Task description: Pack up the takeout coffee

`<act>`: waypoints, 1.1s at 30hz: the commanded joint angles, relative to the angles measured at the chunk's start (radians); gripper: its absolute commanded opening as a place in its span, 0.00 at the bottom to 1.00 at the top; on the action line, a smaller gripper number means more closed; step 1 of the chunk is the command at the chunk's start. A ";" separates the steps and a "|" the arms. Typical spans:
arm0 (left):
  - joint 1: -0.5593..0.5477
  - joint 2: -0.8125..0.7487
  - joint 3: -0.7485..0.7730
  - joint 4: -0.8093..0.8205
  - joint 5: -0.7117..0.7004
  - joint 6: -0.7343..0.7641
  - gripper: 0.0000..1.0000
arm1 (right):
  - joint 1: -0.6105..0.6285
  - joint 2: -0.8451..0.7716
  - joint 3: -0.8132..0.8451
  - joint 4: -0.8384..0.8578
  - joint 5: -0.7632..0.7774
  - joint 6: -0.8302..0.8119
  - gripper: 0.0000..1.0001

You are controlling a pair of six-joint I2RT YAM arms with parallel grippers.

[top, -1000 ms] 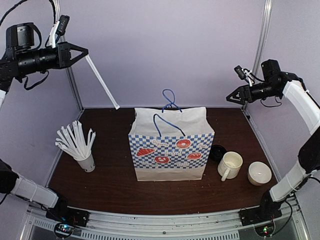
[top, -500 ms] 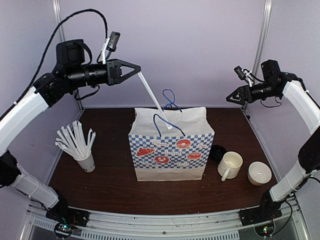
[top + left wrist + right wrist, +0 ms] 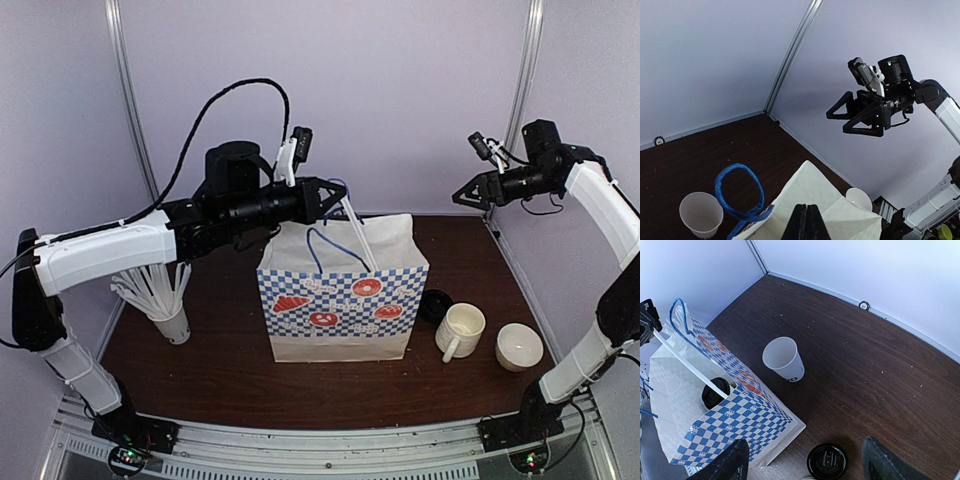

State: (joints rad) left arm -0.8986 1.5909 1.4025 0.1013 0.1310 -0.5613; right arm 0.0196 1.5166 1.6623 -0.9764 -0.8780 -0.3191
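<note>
Above the table (image 3: 230,380), in the view from the top, we see the left gripper (image 3: 340,196) reach over the paper bag (image 3: 340,320). Its jaws are shut tight on a white straw (image 3: 358,240), and the straw slants down into the open bag. The right gripper (image 3: 458,196) hangs high by the right wall with its jaws wide and nothing in them. A black lid (image 3: 435,303) lies just right of the bag, next to a mug (image 3: 460,330) and a bowl (image 3: 519,346). A cup full of straws (image 3: 170,322) stands well to the left.

From the left wrist we see the two fingers (image 3: 801,225) pressed together over the bag's top edge. A white paper cup (image 3: 701,214) stands open on the table behind the bag.

From the right wrist we look down between the wide fingers. The paper cup has dark letters low on its side and no lid. Inside the bag we see a second lid (image 3: 715,392), black and round; we cannot tell if a cup is under it. The straw's low end is just beside it.
</note>
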 commanded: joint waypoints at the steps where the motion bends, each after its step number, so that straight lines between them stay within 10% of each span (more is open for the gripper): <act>1: -0.004 -0.012 0.007 0.088 -0.046 -0.026 0.13 | -0.006 0.001 -0.005 -0.003 -0.011 -0.014 0.81; 8: -0.004 -0.116 0.066 -0.177 -0.075 0.101 0.60 | -0.005 0.017 0.011 -0.018 -0.028 -0.019 0.81; 21: 0.204 -0.206 0.283 -1.249 -0.622 0.304 0.60 | -0.005 -0.012 -0.004 -0.010 -0.015 -0.025 0.81; 33: 0.322 -0.217 0.124 -1.386 -0.332 0.372 0.57 | -0.005 -0.003 0.001 -0.016 -0.033 -0.020 0.81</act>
State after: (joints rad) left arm -0.5766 1.3674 1.5639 -1.2427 -0.2958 -0.2348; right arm 0.0196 1.5284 1.6623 -0.9913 -0.8974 -0.3370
